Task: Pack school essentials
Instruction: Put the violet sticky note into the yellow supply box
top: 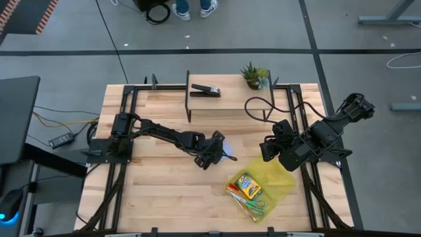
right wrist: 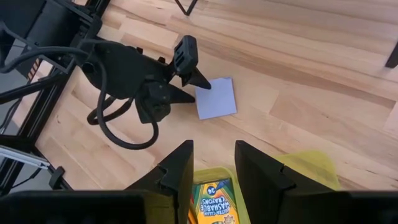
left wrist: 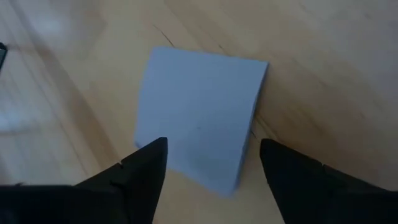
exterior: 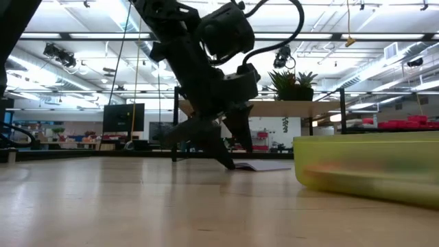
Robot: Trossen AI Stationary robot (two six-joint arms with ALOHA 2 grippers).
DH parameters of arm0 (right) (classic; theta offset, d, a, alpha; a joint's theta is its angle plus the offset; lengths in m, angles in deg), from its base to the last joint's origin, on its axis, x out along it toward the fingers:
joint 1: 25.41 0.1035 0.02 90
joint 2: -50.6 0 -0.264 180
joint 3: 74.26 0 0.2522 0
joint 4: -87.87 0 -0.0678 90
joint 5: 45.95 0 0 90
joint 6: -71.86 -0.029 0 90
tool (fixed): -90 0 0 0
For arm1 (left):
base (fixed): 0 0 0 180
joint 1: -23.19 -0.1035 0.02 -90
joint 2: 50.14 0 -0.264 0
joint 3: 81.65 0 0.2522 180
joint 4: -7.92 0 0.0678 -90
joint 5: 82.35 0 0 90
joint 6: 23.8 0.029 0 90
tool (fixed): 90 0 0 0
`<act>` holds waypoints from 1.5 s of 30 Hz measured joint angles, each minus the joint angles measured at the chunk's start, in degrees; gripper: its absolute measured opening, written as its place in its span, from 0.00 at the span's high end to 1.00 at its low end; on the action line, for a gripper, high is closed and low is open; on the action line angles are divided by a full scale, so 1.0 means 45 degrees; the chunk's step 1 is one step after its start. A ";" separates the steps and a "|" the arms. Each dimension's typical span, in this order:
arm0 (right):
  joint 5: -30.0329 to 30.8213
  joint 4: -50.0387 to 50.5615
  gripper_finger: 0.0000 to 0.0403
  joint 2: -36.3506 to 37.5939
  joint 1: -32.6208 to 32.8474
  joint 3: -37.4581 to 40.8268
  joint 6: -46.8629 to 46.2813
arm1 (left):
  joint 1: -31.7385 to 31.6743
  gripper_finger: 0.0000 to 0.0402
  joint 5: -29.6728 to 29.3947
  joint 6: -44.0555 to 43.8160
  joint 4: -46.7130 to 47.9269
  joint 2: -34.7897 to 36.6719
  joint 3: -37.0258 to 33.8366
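On the wooden bench (top: 158, 191), the yellow-green bin (top: 279, 183) already holding the crayon box (top: 249, 186) lies toward the right arm's side, where the right hand (right wrist: 213, 163) hovers above it, fingers parted and empty. The left hand (left wrist: 211, 163) is the nearer to the pale blue notepad (left wrist: 199, 121), which lies flat just ahead of its tips, one edge between the open, empty fingers, nothing gripped yet

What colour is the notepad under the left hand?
Pale blue; the notepad shows best in the left wrist view.
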 joint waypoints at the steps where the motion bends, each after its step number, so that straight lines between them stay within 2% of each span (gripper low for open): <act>1: 0.0000 -0.0003 0.69 -0.0005 -0.0002 0.0000 -0.0002 | 0.0000 0.35 -0.0005 0.0028 -0.0037 -0.0095 0.0015; 7: 0.0000 -0.0011 0.69 -0.0005 -0.0001 0.0000 0.0000 | 0.0005 0.47 -0.0016 0.0068 -0.0057 -0.0250 0.0024; 19: -0.0005 -0.0011 0.69 -0.0005 0.0000 0.0000 -0.0005 | 0.0010 0.78 0.0044 0.0057 0.0008 -0.0320 0.0000; 28: -0.0131 -0.0050 0.69 -0.0005 0.0000 0.0000 -0.0277 | 0.0005 0.97 0.0035 0.0369 0.0026 -0.0347 -0.0015; 45: -0.0340 -0.0054 0.69 -0.0005 0.0000 0.0000 -0.0340 | 0.0092 0.99 -0.0029 0.0591 -0.0042 -0.0245 -0.0034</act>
